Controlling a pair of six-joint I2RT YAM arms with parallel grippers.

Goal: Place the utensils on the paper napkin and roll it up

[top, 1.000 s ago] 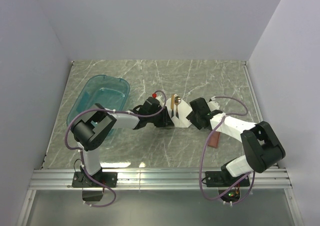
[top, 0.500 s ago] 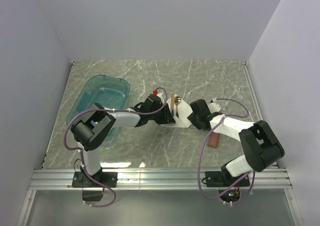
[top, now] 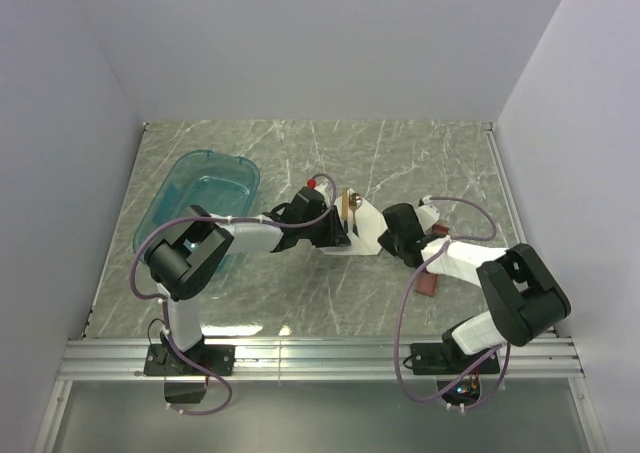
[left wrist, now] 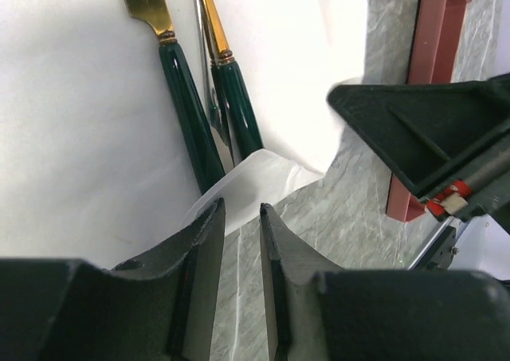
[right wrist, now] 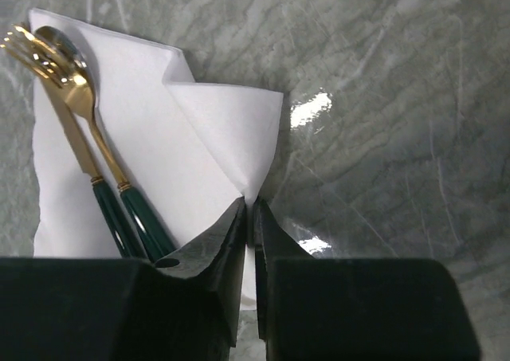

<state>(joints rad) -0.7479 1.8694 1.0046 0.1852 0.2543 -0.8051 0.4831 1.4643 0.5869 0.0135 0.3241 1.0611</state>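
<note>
Paper sits between the two black jaws of the right pincer (right wrist: pixel 249 208). The jaws are almost together, and they pinch a folded flap of the thin white paper napkin (right wrist: pixel 187 158). The flap is bent up and over from the right side of the sheet.

Just left of that flap, on the flat part of the napkin, lie the utensils (right wrist: pixel 145 216). They are slim pieces with gold heads and dark green handles, and they lie close side by side. Their long way runs outward from the pincer, with the handles near it and the heads far off, leaning a bit to the left. So the pincer holds the sheet beside them.

The left pincer (left wrist: pixel 241 208) comes in from the left, close to the handle ends. Its jaws are narrow with a small gap. A raised corner of the napkin comes right up to its tips. I cannot tell if that corner is pinched or only touched.

I think the roll has to go sideways, across the long way of the utensils, from the flap toward the left. The right pincer looks best placed to begin it.
</note>
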